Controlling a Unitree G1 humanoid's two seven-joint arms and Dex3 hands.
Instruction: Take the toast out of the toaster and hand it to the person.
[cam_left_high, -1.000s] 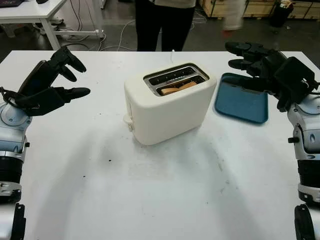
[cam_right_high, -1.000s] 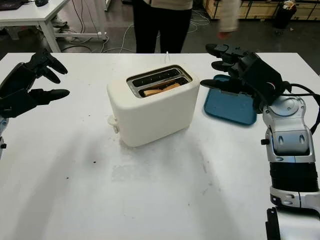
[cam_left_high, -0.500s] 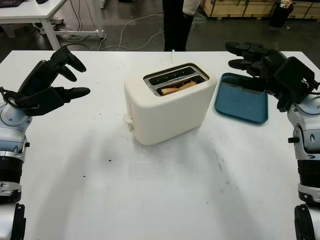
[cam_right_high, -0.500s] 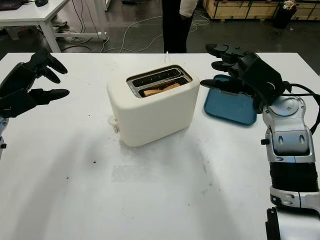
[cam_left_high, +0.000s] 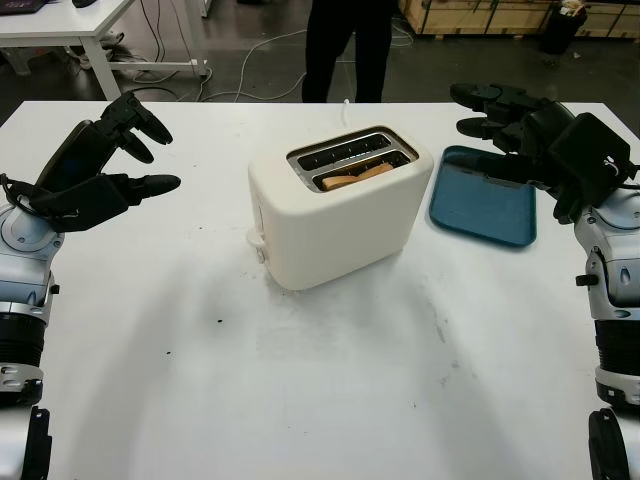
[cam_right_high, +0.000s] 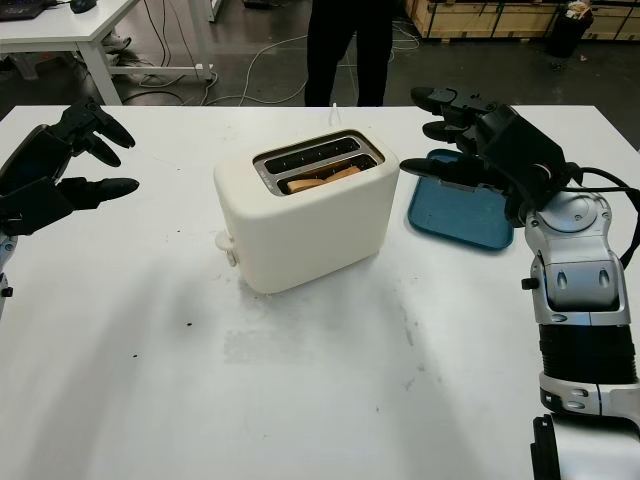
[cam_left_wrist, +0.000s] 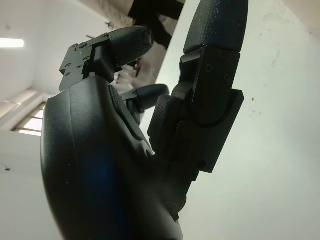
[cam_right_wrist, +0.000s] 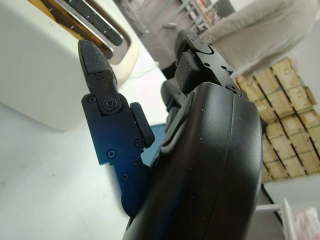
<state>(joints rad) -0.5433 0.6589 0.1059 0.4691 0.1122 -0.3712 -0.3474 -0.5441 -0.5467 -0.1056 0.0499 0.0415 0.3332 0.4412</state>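
- A white table (cam_left_high: 330, 400) spans the scene, bearing the appliance, a tray and a few dark specks.
- A person in dark trousers (cam_left_high: 345, 45) stands at the table's far edge, behind the toaster; a pale sleeve (cam_right_wrist: 255, 30) appears in the right wrist view.
- The cream toaster (cam_left_high: 335, 215) sits upright near the middle of the table, its two slots facing up and its lever on the end turned toward the robot's left.
- The blue tray (cam_left_high: 483, 205) lies flat just beside the toaster, on the robot's right.
- The right hand (cam_right_high: 470, 135) hovers above the tray's far part, fingers extended toward the toaster, holding nothing.
- The left hand (cam_left_high: 110, 165) hangs over the table's left side, well apart from the toaster, fingers uncurled and holding nothing.
- The toast (cam_left_high: 358, 176) remains in the toaster's nearer slot, its brown top edge showing just above the rim.
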